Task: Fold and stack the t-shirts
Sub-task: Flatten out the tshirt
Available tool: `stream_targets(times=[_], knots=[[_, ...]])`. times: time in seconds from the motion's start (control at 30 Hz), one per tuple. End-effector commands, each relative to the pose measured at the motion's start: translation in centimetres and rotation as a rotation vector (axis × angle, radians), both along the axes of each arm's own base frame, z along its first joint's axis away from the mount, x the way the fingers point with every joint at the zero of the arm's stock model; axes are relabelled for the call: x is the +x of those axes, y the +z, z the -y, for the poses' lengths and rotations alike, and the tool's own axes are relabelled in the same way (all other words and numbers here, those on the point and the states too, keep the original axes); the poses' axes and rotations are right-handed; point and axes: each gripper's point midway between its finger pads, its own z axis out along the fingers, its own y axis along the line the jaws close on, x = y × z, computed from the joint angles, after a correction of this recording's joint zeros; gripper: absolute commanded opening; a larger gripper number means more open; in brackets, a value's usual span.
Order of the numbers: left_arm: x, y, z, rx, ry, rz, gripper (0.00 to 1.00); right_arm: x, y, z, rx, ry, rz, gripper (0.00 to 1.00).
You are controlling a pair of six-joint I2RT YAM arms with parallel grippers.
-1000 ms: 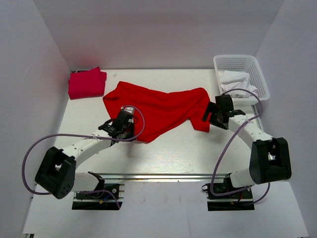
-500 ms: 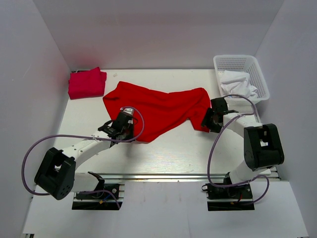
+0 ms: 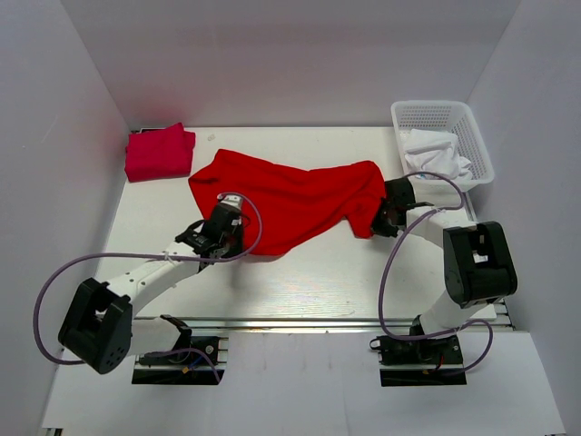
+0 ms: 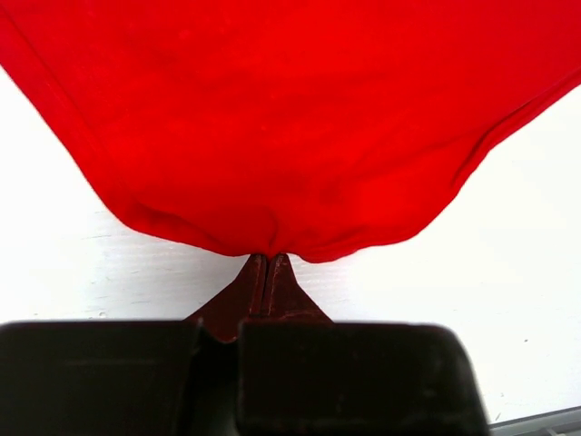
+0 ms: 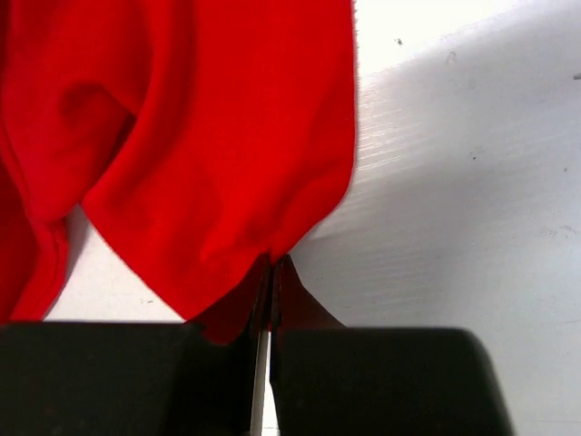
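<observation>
A bright red t-shirt (image 3: pixel 290 202) lies spread and rumpled across the middle of the table. My left gripper (image 3: pixel 234 234) is shut on its near left edge; in the left wrist view the cloth (image 4: pixel 290 118) bunches right at the closed fingertips of that gripper (image 4: pixel 269 256). My right gripper (image 3: pixel 374 223) is shut on the shirt's right corner, and in the right wrist view the red fabric (image 5: pixel 200 154) is pinched at the tips of this gripper (image 5: pixel 274 258). A pinkish crimson t-shirt (image 3: pixel 160 151) sits folded at the back left corner.
A white plastic basket (image 3: pixel 443 138) with white cloth (image 3: pixel 430 150) inside stands at the back right. White walls close in the table on the left, back and right. Purple cables loop from both arms.
My right arm moved left to the shirt's right corner, and its gripper went from open to shut on the fabric. My left gripper kept its hold, shifting slightly.
</observation>
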Motion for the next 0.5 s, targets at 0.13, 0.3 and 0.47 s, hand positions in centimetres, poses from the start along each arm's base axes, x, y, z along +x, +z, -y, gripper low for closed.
stream_targets(times=[0.13, 0.3, 0.47], knots=[[4.0, 9.7, -0.5, -0.032, 0.084, 0.281, 0.00, 5.2, 14.2, -1.0, 0.048, 0.052, 0.489, 0.00], [5.7, 17.1, -2.5, -0.044, 0.185, 0.489, 0.00, 5.8, 24.2, 0.2, 0.056, -0.007, 0.789, 0.00], [6.2, 25.9, -5.1, -0.039, 0.280, 0.684, 0.00, 4.0, 33.8, 2.8, 0.013, -0.100, 1.029, 0.00]])
